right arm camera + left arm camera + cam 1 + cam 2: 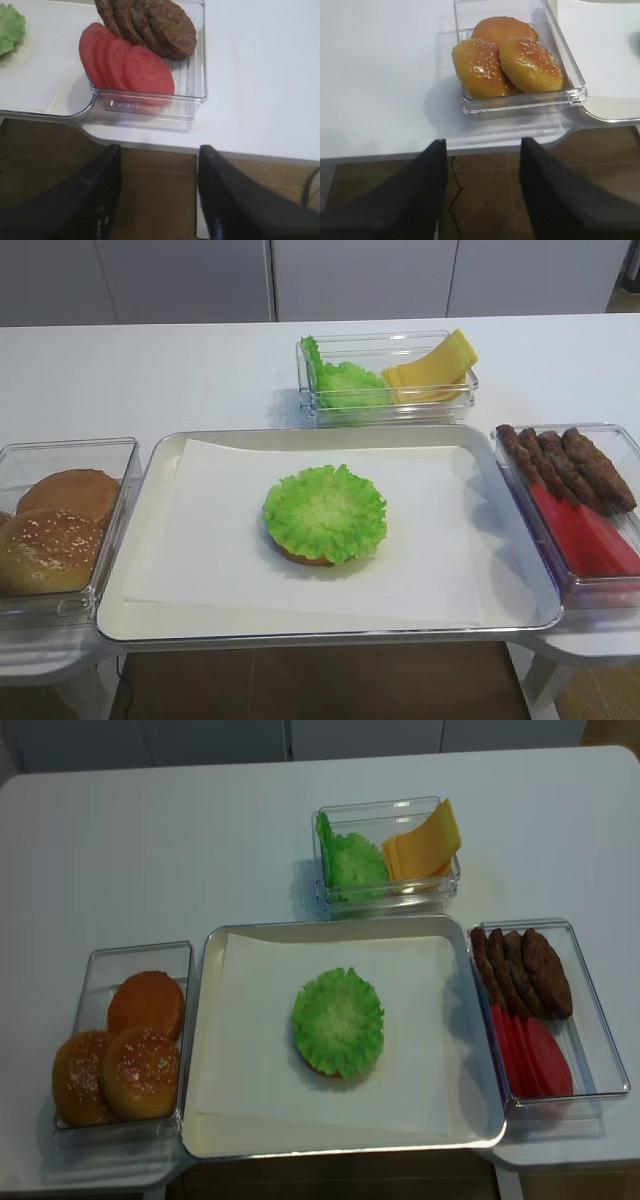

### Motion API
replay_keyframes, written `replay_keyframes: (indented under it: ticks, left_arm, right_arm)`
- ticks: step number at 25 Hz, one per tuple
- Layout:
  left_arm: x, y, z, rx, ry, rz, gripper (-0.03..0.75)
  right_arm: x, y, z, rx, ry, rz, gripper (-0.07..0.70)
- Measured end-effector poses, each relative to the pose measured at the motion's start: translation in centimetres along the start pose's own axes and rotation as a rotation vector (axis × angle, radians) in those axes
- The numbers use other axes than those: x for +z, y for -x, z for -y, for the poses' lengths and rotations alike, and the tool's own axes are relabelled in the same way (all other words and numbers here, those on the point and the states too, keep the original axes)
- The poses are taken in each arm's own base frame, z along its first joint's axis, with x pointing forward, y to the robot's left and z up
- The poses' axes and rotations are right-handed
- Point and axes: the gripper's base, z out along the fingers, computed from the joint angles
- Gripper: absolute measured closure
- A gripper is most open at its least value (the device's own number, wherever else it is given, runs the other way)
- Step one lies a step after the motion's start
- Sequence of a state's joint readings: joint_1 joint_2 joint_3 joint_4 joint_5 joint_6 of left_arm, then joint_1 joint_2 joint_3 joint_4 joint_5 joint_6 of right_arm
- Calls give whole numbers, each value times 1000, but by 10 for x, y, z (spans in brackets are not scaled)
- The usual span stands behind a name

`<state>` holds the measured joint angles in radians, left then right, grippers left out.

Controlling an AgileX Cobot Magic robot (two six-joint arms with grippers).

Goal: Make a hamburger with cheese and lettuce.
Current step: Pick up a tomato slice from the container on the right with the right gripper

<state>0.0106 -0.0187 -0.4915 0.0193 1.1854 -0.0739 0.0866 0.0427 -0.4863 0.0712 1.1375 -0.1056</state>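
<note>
White tray paper under ruffled green lettuce on bun; both tools agape, empty.

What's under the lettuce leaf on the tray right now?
Under the lettuce only a sliver of brown bun shows at its front-left edge. The leaf covers everything else, so whether any other layer lies beneath cannot be seen. Nothing sits on top; no cheese there yet.

You get bright, even overhead light in every view, with soft short shadows under the clear boxes and a pale sheen on the white table. In both wrist views the dark fingers sit close, blurred and underexposed.
</note>
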Motion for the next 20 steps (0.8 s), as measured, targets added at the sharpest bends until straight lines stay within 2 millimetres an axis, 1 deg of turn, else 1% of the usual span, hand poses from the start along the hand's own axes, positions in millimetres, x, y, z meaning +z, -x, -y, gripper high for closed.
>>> replay_keyframes:
  ticks: [20]
  left_arm:
    - [0,0,0,0,0,0,357]
  right_arm:
    - [0,0,0,0,0,0,239]
